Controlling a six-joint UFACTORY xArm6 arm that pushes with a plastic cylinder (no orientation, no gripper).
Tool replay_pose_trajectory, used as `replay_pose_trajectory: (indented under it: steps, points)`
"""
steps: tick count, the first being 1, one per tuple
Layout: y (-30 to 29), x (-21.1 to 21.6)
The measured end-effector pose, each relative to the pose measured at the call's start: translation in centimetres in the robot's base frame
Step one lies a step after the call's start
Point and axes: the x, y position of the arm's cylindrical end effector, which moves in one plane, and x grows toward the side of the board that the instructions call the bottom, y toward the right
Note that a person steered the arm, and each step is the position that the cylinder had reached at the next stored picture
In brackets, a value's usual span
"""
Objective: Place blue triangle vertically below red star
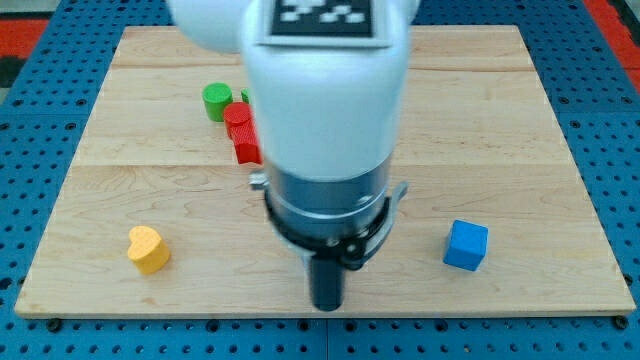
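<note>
My tip [328, 306] is at the view's bottom centre, near the board's front edge. A red block [242, 133] shows left of the arm, partly hidden by it, so I cannot make out its shape. No blue triangle is in sight; the arm's white and grey body [325, 110] covers the board's middle. A blue cube [466, 245] lies to the right of my tip, well apart from it.
A green cylinder [216, 101] sits just up-left of the red block, with a sliver of another green block [246, 97] beside it at the arm's edge. A yellow heart [149, 249] lies at the lower left. The wooden board [520, 120] ends close below my tip.
</note>
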Motion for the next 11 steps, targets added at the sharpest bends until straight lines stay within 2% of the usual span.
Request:
replay_pose_trajectory:
  steps: [1,2,3,4,6,7,8,10,11]
  points:
    - [-2.4,-1.1]
    - [-8.7,-2.4]
    - [-4.9,-2.5]
    - [-4.8,1.3]
    - [-3.4,-0.8]
    - [-6.9,-0.9]
    - [-7.4,-1.3]
    - [-1.0,-0.9]
    - [-1.1,-2.3]
